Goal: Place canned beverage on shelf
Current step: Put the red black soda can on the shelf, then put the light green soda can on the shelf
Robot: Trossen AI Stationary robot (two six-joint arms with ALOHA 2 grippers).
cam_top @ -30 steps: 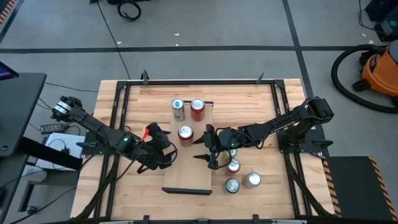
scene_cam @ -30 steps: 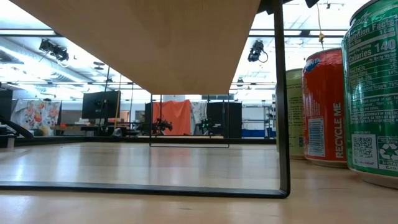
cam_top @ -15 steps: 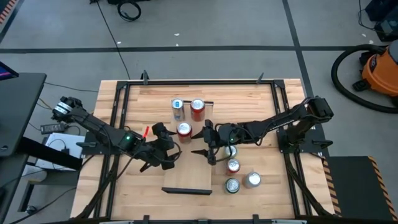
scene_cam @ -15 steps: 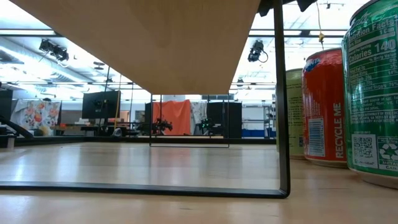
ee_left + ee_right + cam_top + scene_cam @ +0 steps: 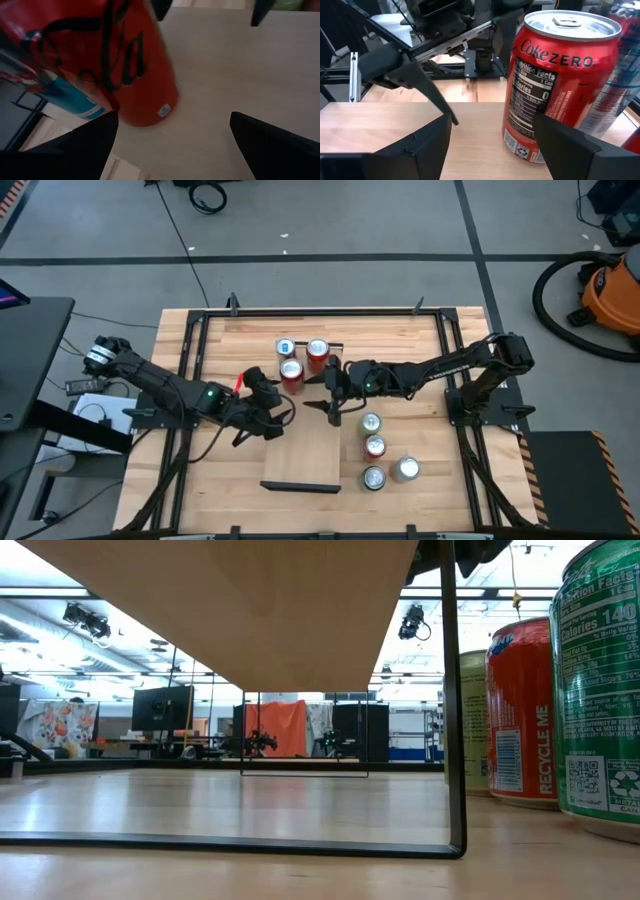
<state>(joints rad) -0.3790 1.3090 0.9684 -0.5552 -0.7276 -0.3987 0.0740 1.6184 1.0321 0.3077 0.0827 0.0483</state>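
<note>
A red Coke Zero can [image 5: 291,372] [image 5: 555,80] stands upright on its base on the light wooden shelf [image 5: 305,450], just in front of a blue-and-white can [image 5: 286,348] and a red can [image 5: 318,352] at the shelf's far end. My right gripper [image 5: 330,397] [image 5: 492,117] reaches in level from the right, open, with the can just beyond its fingertips. My left gripper [image 5: 262,408] [image 5: 175,115] hovers wide open over the shelf's left side. One of its fingers [image 5: 80,147] is beside the can's foot [image 5: 145,117]. My right gripper comes in level from the table's right. The tip of its far finger [image 5: 545,130] lies against the Coke Zero can's lower wall [image 5: 522,135] on the side facing the gripper. Nothing sits between the fingers, and the can stands upright on the shelf. My left gripper has a finger close to the can's foot; whether it touches I cannot tell.
Several more cans [image 5: 375,447] stand on the table right of the shelf; three of them loom at the right of the low view [image 5: 520,710]. The shelf's near half is bare wood. Black frame rails [image 5: 190,380] run along the table's sides.
The Coke Zero can has slid upright along the shelf toward the far end and now stands close to the two cans there. My right gripper has swung toward the far edge alongside it. My left gripper has shifted a little toward the far right.
</note>
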